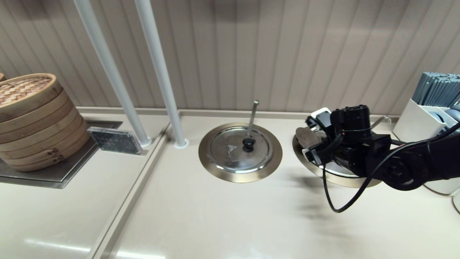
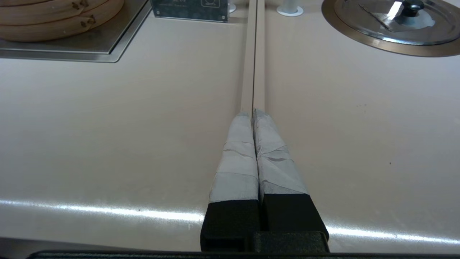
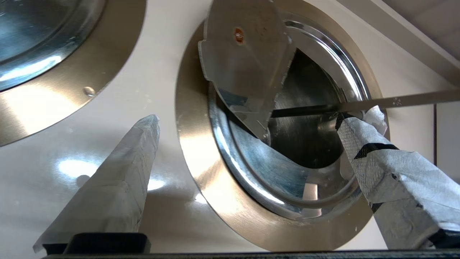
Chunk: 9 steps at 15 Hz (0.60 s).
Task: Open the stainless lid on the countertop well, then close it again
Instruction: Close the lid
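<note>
**Lid flap raised over the right-hand well**

Seen from the head, the right gripper [image 1: 316, 144] hides most of the countertop well [image 1: 305, 158]. Its wrist camera shows the stainless lid [image 3: 244, 64] folded up, apparently unheld, fingers [image 3: 118, 180] spread, ladle handle [image 3: 395, 102] crossing the opening. The left gripper [image 2: 253, 117], pressed together, hovers over the counter seam [image 2: 253, 54].

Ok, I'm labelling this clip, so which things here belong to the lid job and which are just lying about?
In the job:
stainless lid, one half folded up
countertop well
right gripper, open above the well

Lying about:
second lidded well
bamboo steamer
white utensil holder
left gripper, shut, parked over the counter
</note>
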Motion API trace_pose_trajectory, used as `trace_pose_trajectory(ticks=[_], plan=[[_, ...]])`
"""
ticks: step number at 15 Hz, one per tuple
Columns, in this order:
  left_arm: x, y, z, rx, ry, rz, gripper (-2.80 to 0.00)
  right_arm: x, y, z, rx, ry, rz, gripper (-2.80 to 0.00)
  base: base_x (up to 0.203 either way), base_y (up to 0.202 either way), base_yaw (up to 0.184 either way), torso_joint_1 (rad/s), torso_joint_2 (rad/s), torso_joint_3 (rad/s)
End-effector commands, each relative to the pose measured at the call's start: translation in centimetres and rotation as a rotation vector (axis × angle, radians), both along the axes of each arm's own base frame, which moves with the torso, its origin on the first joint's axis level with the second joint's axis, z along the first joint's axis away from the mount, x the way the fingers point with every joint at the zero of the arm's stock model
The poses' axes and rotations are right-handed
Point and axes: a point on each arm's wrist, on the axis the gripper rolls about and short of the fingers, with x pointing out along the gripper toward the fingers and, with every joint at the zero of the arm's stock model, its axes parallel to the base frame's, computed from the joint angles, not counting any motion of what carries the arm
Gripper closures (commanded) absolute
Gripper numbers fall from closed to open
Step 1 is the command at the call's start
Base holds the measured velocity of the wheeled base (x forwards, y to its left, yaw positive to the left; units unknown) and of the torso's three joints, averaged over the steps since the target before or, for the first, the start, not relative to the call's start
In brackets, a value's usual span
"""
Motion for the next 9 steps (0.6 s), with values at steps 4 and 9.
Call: trace_pose_trajectory(ticks=[4,9], plan=[[0.0,0.0,0.0,0.000,0.001,0.000,0.00,2.6,2.3,-4.4,-0.086,0.088,0.030,-2.80,0.000,0.000,0.000,0.000,0.00,0.000],[0.0,0.0,0.0,0.000,-0.001,0.000,0.00,5.0,2.3,-6.5,-0.120,0.071,-0.005,-2.80,0.000,0.000,0.000,0.000,0.00,0.000]])
